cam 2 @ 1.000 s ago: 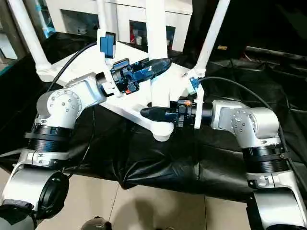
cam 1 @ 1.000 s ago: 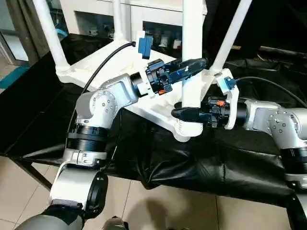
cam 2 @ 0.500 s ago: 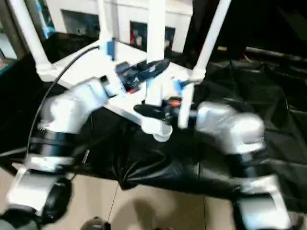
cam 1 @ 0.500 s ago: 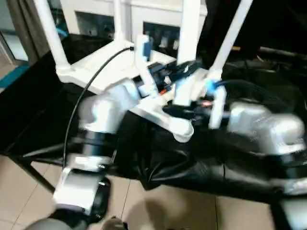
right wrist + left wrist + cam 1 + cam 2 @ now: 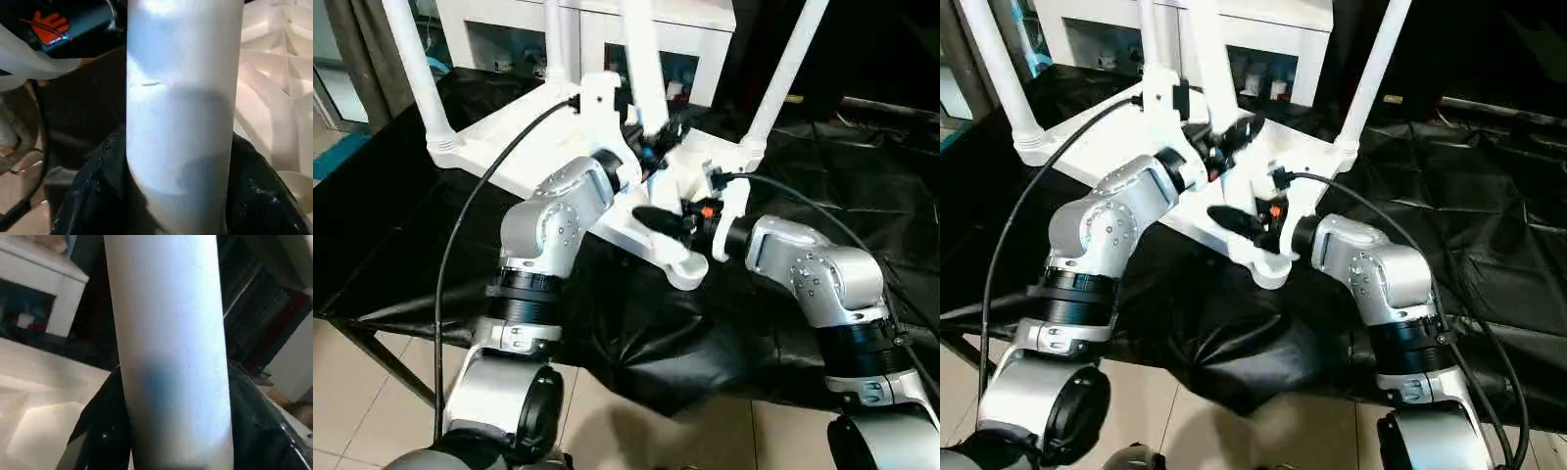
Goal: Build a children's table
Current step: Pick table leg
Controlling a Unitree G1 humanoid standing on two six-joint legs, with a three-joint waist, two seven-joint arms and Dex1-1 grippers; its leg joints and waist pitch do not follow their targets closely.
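With both the left end effector (image 5: 658, 145) and right end effector (image 5: 668, 221) grasping the fourth leg (image 5: 642, 64), we are keeping it aligned over the near corner socket (image 5: 689, 272) and pressing along its axis.

A black wrinkled sheet (image 5: 724, 323) covers the work surface and hangs over its front edge. Behind it stands a white cabinet (image 5: 578, 34) with glass doors, and small objects are on its shelves, too small to tell. The floor (image 5: 372, 401) has light beige tiles. At the far left there is a grey curtain (image 5: 357, 49) and a bit of something teal (image 5: 342, 152) on the floor.
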